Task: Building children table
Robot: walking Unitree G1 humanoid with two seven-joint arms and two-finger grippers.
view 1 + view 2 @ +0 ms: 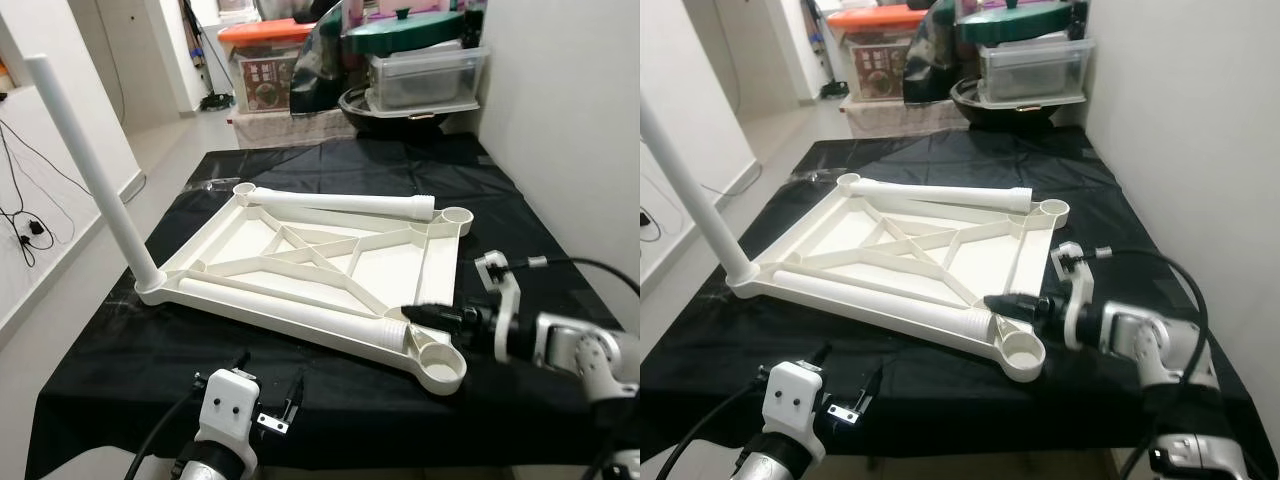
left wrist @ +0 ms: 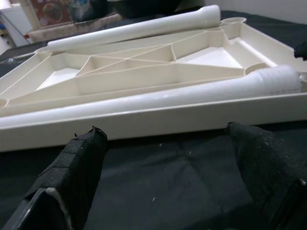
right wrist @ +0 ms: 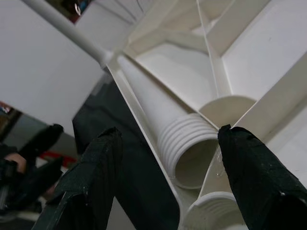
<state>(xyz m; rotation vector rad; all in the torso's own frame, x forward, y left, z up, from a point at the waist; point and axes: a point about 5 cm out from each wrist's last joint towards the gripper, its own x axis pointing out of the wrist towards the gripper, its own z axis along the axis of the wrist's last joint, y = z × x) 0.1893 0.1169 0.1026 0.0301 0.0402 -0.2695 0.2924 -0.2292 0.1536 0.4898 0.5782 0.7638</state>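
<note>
White plastic children's table top (image 1: 300,262) lies upside down, ribbed underside up, on the black-covered tabletop (image 1: 540,230). One white leg (image 1: 88,165) is already screwed upright into the near-left corner socket and leans slightly. Two loose legs lie on the frame: one (image 1: 340,203) along the far edge, one (image 1: 290,312) along the near edge, its threaded end (image 3: 192,143) pointing toward the near-right corner socket (image 1: 440,362).

Right hand (image 1: 425,315) is at the near-right corner, level with the frame, fingers (image 3: 249,167) spread apart with the threaded end of the near leg between them; not closed on it, contact cannot be told.

Left hand (image 2: 168,143) hovers low over the black cover just in front of the frame's near edge, fingers (image 2: 79,167) wide apart, holding nothing.

Beyond the tabletop: clear plastic storage boxes (image 1: 425,75), a green lid (image 1: 400,25), a dark wok-like pan (image 1: 385,105). Black cables (image 1: 25,215) hang on the left wall.
</note>
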